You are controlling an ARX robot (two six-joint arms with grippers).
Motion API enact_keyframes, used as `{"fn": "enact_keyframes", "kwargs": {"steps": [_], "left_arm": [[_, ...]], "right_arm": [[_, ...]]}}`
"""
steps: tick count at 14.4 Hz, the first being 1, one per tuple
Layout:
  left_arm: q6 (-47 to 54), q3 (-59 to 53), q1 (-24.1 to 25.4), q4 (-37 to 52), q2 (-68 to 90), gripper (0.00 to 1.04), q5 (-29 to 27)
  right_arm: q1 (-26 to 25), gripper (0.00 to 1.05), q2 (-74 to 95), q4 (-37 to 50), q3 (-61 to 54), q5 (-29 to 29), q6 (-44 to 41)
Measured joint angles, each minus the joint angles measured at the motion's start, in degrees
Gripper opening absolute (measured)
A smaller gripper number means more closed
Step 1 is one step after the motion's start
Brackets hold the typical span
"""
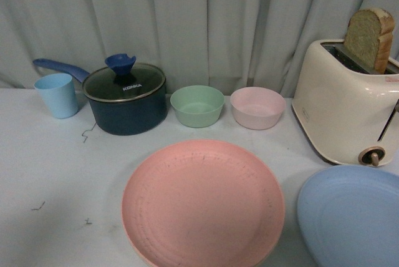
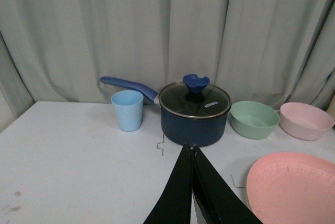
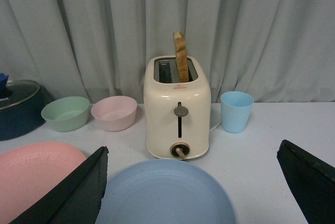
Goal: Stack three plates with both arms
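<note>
As far as the wrist cams show me, the left gripper has its jaws pressed together with nothing in them, and the lidded blue saucepan is straight ahead of the tips. The pink plate lies flat off to the side of those tips, toward my right arm. The right gripper is spread wide. The light blue plate lies in the gap between its fingers, with the cream toaster just beyond. The two plates lie side by side, not touching.
</note>
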Motion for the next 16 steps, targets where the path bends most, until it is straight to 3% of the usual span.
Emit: {"fn": "enact_keyframes", "kwargs": {"steps": [11, 13, 16], "left_arm": [[0.0, 0.0, 0.0, -14.5, -14.5, 0.02, 0.0], [0.0, 0.0, 0.0, -25.3, -23.2, 0.02, 0.0], [0.0, 0.0, 0.0, -25.0, -24.0, 0.02, 0.0]], "right_arm": [[0.0, 0.98, 0.0, 0.0, 0.0, 0.0, 0.0], [0.0, 0.98, 0.0, 0.0, 0.0, 0.0, 0.0], [0.0, 0.98, 0.0, 0.0, 0.0, 0.0, 0.0]]}}
